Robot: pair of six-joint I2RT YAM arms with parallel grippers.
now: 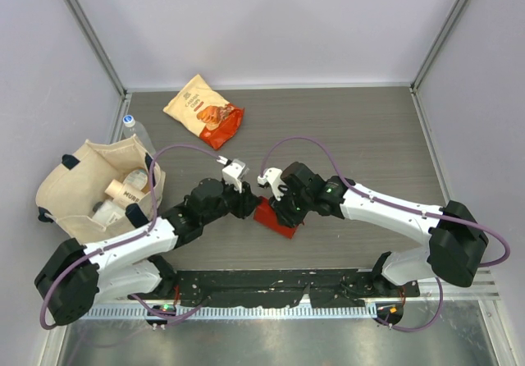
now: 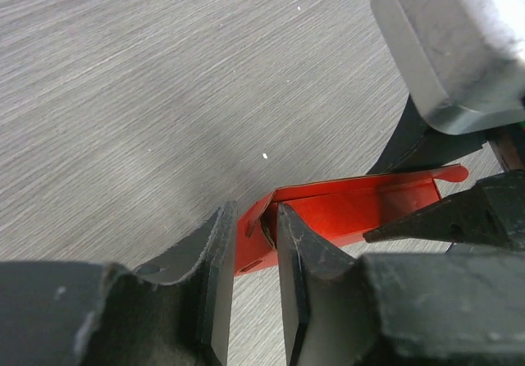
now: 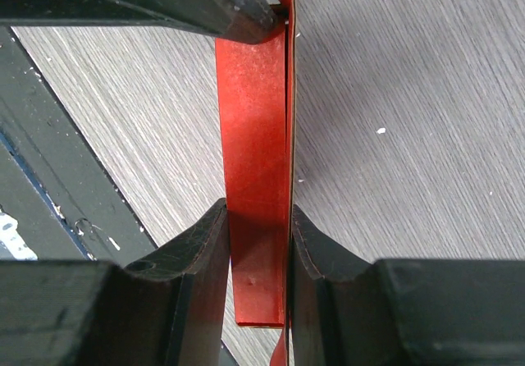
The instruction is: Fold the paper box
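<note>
Paper box point(image 1: 275, 217): middle of the counter point(image 1: 369, 136), toward its near edge; partly formed, not closed.
Right gripper point(image 3: 256, 218): narrow, clamping it across its width.
Left gripper point(image 2: 256, 218): narrow, closing on the other end.
Progress: we judge the folding about half done; closing is left.

overhead view looks down from afar, wrist views close, sharing paper box point(image 1: 277, 222)
</note>
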